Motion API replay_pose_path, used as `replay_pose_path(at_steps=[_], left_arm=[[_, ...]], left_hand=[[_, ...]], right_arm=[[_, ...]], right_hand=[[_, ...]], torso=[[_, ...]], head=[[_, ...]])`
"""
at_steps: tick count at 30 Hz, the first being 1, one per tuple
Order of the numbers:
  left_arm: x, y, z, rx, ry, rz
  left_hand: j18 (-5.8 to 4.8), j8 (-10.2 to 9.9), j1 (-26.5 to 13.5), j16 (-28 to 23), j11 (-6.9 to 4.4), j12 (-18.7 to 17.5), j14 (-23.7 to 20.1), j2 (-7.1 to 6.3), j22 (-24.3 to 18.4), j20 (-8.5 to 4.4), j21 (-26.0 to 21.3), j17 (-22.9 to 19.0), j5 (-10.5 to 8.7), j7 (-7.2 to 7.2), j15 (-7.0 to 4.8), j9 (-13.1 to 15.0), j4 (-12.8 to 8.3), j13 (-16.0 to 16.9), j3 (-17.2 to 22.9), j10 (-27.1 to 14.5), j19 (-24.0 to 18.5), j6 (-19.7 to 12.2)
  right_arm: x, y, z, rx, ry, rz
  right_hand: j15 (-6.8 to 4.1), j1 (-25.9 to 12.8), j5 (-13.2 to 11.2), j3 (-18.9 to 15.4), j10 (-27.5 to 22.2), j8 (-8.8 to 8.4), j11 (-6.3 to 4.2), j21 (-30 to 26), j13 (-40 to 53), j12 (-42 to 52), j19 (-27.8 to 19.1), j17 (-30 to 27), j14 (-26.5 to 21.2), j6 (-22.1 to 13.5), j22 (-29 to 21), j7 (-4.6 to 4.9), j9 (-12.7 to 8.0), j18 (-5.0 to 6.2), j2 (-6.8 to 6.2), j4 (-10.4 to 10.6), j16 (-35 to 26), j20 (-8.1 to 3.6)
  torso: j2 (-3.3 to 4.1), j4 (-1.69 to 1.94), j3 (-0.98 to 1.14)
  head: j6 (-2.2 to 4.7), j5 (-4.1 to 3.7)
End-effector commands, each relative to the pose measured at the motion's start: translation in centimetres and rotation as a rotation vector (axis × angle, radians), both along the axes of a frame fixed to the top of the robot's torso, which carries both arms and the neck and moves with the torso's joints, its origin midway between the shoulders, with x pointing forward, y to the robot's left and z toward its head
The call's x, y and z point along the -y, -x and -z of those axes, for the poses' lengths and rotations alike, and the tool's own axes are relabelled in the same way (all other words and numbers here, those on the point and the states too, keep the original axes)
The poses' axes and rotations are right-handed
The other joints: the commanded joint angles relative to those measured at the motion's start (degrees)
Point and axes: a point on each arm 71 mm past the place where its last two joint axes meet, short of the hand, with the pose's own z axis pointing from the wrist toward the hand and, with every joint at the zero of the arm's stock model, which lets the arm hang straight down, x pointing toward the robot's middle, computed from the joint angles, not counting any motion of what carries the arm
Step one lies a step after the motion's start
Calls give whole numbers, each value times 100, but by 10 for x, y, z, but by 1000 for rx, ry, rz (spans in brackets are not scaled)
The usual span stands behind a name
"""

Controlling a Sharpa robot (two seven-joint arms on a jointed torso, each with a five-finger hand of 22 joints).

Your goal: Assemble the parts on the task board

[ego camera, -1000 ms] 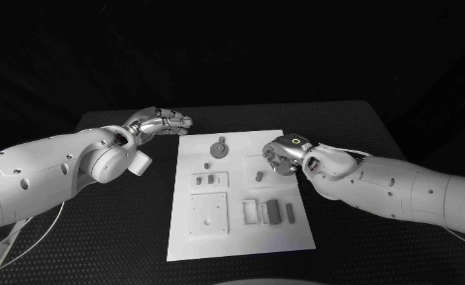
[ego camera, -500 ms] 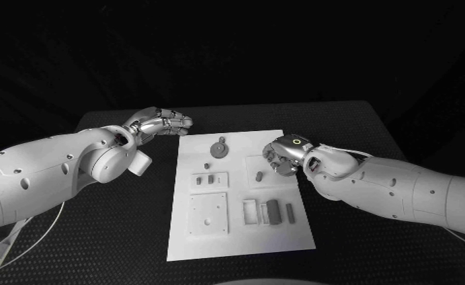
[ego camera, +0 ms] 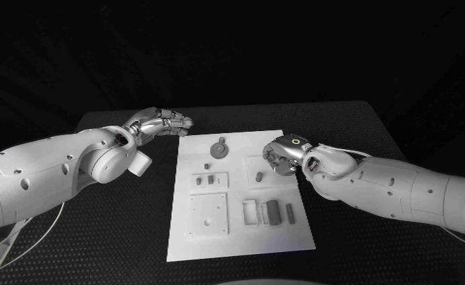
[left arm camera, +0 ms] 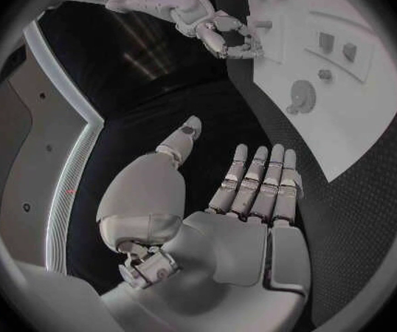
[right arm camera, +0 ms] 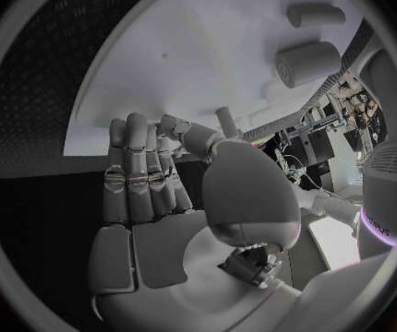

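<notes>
The white task board (ego camera: 242, 231) lies in the middle of the black table, and it also shows in the left wrist view (left arm camera: 364, 103). Grey parts rest on it: a round piece (ego camera: 221, 150), a short peg (ego camera: 259, 177) and some dark bars (ego camera: 274, 211). My left hand (ego camera: 160, 122) hovers off the board's far left corner; its palm (left arm camera: 245, 221) is bare, fingers straight, thumb apart. My right hand (ego camera: 283, 154) hangs low over the board's far right part. Its thumb (right arm camera: 184, 134) is a little apart from its fingers, with a small peg (right arm camera: 224, 116) just beyond; whether the hand holds it is unclear.
A square plate (ego camera: 208, 214) with holes sits on the board's near left, and a small block with two pieces (ego camera: 204, 180) lies beyond it. Two pale cylinders (right arm camera: 309, 63) lie on the board in the right wrist view. Black table (ego camera: 368, 130) surrounds the board.
</notes>
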Motion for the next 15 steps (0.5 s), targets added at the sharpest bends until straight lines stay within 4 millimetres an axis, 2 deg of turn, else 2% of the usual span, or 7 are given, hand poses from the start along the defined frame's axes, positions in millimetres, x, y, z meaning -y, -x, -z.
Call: replay_pose_path(at_steps=[1, 15], left_arm=[[2, 0, -1, 3, 5, 18], [2, 0, -1, 3, 5, 18]], left_hand=[[-15, 26, 22, 27, 11, -14, 38, 29, -8, -12, -20, 5, 1, 397, -8, 5, -37, 0, -2, 40, 10, 23], [-17, 27, 28, 26, 10, -15, 39, 27, -9, -14, -21, 6, 1, 407, -9, 4, -46, -1, -2, 40, 11, 23]], right_arm=[[-2, 5, 9, -33, 30, -9], [-4, 2, 11, -17, 56, -5]], right_hand=[[-35, -14, -12, -1, 98, 47, -10, 33, -4958, 34, 62, 11, 47, 71, 124, -1, 7, 40, 75, 42, 36, -9], [-112, -57, -13, -15, 384, 140, -93, 82, -4938, 52, 145, 22, 124, 249, 124, -78, 31, 40, 74, 82, 85, -50]], torso=[[0, 0, 1], [3, 1, -2]], head=[[-5, -3], [-23, -7]])
